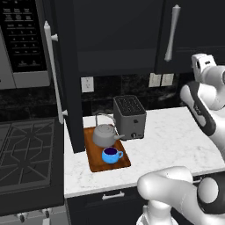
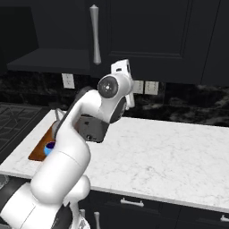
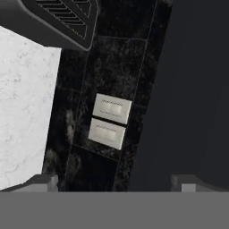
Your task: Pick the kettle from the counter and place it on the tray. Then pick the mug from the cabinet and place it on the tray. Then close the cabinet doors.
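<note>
While the left cabinet door [image 1: 52, 74] stands swung open, the tray [image 1: 94, 162] sits at the bench's [image 1: 176, 136] left end, kettle [image 1: 104, 135] and blue mug [image 1: 111, 154] on it, toaster [image 1: 129, 116] just beside, claw [image 3: 116, 183] spread open, empty, facing the wall outlets [image 3: 109, 120].

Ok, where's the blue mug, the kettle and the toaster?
blue mug [image 1: 111, 154]: left base view, on its rim, sitting on the tray.
kettle [image 1: 104, 136]: left base view, on its round grey body.
toaster [image 1: 130, 116]: left base view, on its front side.
</note>
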You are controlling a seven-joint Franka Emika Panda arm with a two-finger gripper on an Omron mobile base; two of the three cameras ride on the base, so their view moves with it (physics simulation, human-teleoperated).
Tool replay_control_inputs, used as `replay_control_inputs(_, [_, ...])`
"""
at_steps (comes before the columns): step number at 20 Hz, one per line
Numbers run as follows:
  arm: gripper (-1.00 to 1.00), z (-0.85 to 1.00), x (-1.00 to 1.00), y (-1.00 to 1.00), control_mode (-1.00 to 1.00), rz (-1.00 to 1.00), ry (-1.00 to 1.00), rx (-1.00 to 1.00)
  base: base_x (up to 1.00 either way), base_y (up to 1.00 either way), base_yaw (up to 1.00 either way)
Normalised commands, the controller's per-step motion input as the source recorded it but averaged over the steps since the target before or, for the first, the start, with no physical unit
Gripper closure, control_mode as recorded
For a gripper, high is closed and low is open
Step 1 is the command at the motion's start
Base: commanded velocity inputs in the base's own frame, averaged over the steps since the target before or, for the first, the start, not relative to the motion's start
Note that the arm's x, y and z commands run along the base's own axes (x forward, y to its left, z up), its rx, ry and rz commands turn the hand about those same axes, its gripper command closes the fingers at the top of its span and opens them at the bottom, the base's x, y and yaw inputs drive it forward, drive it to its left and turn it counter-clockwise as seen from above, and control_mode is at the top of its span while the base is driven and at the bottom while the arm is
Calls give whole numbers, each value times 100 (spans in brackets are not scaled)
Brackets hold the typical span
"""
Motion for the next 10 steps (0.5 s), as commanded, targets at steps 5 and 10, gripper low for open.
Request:
replay_control_inputs(5, [-100, -66, -56, 16, -100, 0, 0, -11, 0, 0, 0])
replay_control_inputs(10, [-100, -28, -76, 9, -100, 0, -1, -9, 0, 0, 0])
